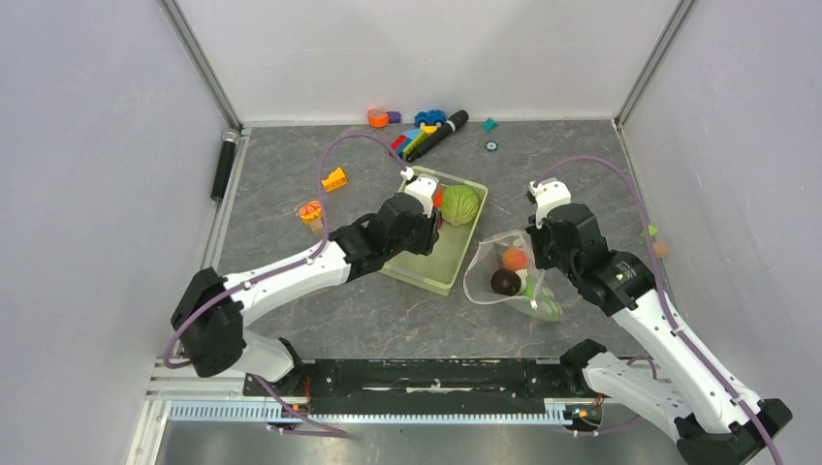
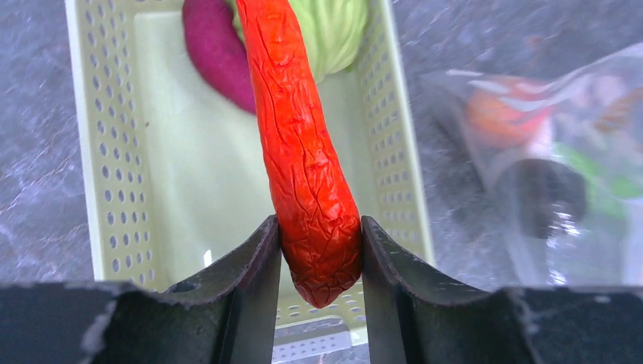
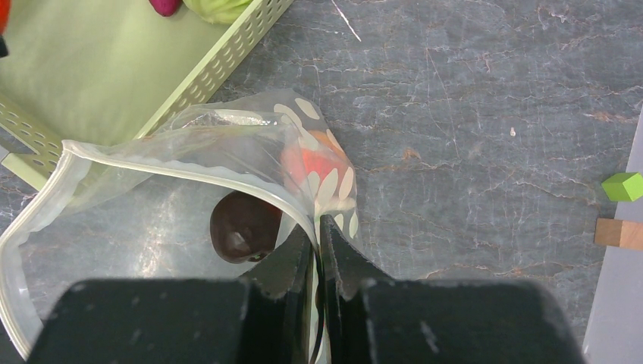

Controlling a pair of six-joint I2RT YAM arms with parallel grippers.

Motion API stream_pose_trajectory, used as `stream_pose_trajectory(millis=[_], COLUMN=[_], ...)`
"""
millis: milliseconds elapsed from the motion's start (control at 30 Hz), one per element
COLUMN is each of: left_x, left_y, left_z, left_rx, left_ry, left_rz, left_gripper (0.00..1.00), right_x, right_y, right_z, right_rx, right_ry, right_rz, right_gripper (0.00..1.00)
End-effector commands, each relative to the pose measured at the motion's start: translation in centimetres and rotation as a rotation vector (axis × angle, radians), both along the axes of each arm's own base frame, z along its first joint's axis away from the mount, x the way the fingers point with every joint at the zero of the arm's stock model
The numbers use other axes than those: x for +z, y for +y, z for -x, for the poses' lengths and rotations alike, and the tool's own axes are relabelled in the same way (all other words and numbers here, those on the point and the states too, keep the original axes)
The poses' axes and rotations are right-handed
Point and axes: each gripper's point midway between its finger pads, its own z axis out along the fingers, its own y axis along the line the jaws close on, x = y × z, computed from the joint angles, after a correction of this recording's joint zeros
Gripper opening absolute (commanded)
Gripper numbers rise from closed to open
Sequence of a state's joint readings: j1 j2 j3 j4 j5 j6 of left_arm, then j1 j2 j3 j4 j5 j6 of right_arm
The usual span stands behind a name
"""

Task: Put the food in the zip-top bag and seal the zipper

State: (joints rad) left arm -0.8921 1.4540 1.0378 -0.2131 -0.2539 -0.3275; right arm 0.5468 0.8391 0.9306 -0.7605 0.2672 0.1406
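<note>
Gripping the carrot (image 2: 307,152) over the basket (image 2: 189,189), zip-top bag (image 1: 482,281) pinched at its rim

From above, the left gripper (image 1: 433,217) reaches over the pale green basket, beside the cabbage (image 1: 460,204) at its far end. The zip-top bag lies on the table just right of the basket, holding the maroon ball (image 1: 504,282), the peach (image 1: 514,258) and a green cucumber (image 1: 545,308). The right gripper (image 1: 539,254) sits at the bag's right edge.

The left wrist camera shows both fingers (image 2: 246,273) clamped on one end of the carrot. Its length points away toward the cabbage and the eggplant (image 2: 216,53), which lie together at the basket's far end.

The right wrist camera shows that gripper's jaws closed tight on the bag's plastic. The zipper (image 3: 44,183) curves away from them in an open loop, unsealed, the mouth gaping toward the basket's corner. The maroon ball and peach rest inside, close to the jaws.
</note>
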Motion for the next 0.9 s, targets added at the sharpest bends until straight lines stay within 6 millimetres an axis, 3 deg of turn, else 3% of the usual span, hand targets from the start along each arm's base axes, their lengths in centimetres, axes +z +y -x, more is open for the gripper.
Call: stream_pose_trajectory(millis=[0, 133, 300, 467, 600, 700, 867], left_x=[3.7, 5.7, 8.2, 8.2, 7.3, 7.2, 6.8], left_y=[-2.1, -4.2, -5.0, -5.5, -5.6, -6.1, -7.9], left_z=[1.9, 6.0, 10.5, 14.3, 14.4, 12.8, 13.5], left_rx=[-0.167, -0.430, -0.693, -0.923, -0.944, -0.847, -0.887], left_ry=[-0.048, -0.081, -0.167, -0.222, -0.203, -0.174, -0.098], left_rz=[0.141, 0.239, 0.345, 0.331, 0.241, 0.186, 0.161], left_gripper=[0.02, 0.04, 0.12, 0.11, 0.11, 0.09, 0.03], right_x=[1.4, 1.5, 1.5, 1.4, 1.5, 1.4, 1.4], right_y=[0.0, -0.1, 0.1, 0.2, 0.1, 0.1, 0.1], right_z=[-0.5, -0.5, -0.5, -0.4, -0.4, -0.4, -0.4], right_rx=[-0.006, -0.008, -0.001, 0.007, 0.005, 0.003, 0.006], right_ry=[-0.045, -0.050, -0.047, -0.045, -0.047, -0.046, -0.045], right_rz=[-0.012, -0.013, -0.018, -0.019, -0.018, -0.016, -0.014], right_gripper=[0.12, 0.12, 0.12, 0.12, 0.12, 0.12, 0.12])
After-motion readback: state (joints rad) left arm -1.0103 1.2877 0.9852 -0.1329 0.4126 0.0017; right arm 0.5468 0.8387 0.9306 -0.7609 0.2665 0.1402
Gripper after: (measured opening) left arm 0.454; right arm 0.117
